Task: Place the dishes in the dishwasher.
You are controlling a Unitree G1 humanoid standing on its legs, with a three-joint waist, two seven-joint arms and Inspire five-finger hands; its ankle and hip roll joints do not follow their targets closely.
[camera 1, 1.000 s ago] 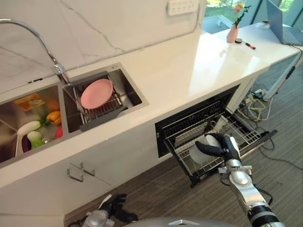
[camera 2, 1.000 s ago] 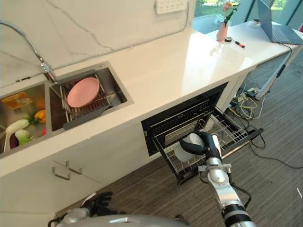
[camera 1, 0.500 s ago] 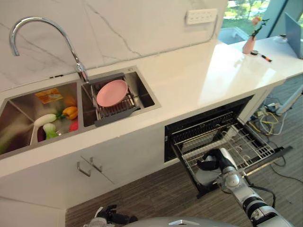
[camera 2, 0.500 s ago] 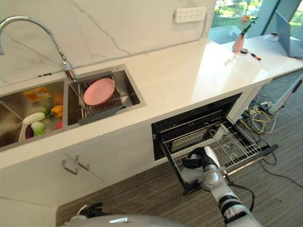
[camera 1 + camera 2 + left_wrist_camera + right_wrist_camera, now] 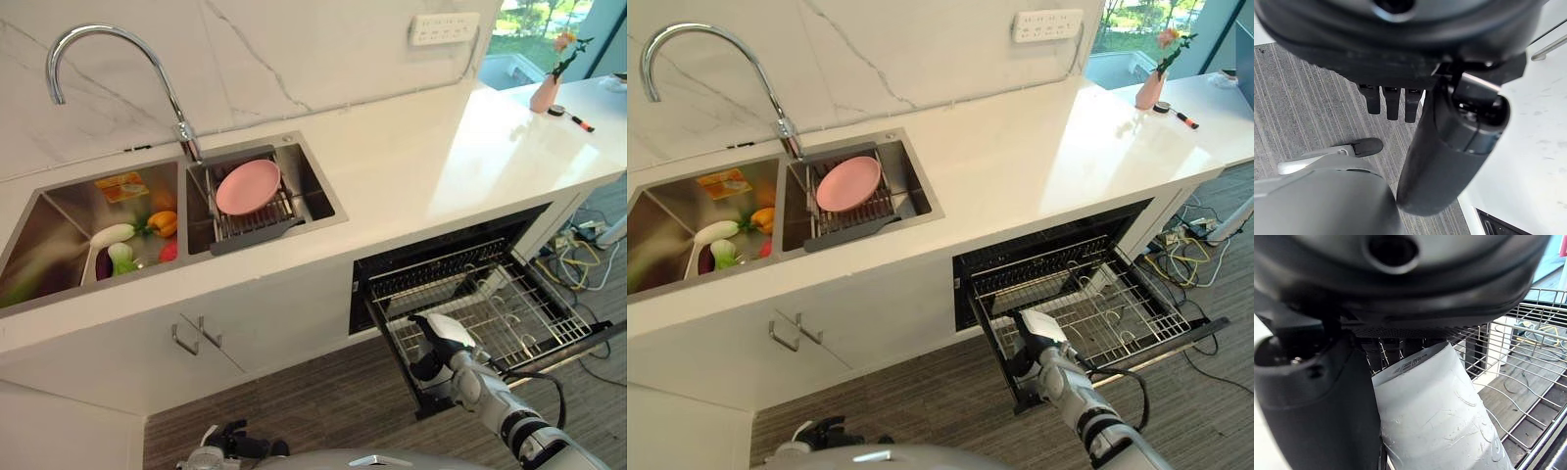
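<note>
- You have the white surface [image 5: 411, 166] running across the view, with a marbled wall behind it and a socket strip [image 5: 446, 27] on that wall.
- The sink [image 5: 167, 220] is set into the surface in two basins; a curved tap [image 5: 118, 69] stands at the back between them.
- Under the surface at the right, the dishwasher [image 5: 460, 274] is open and its wire rack [image 5: 490, 313] is pulled out over the floor.
- In the right basin you see a drying rack [image 5: 253, 213] with a pink plate [image 5: 248, 186] leaning on it.
- The left basin holds vegetables [image 5: 132, 245] and a small orange packet at its back.
- Your right robot hand [image 5: 436, 357] is at the rack's front left corner. In its wrist view its thumb and fingers open beside a white bowl [image 5: 1440, 416], letting it go on the rack wires.
- The bowl is inside the rack's front left corner, being let go.
- Your left robot hand [image 5: 1393, 103] hangs low over the floor beside the cupboard front; in its wrist view the fingers point straight down, loose, holding nothing.
- At the far right end of the surface stands a pink vase [image 5: 545, 90] with a flower, and a pen [image 5: 578, 119] lies just beside it.
- A cupboard handle [image 5: 196, 338] shows on the white front below the sink.
</note>
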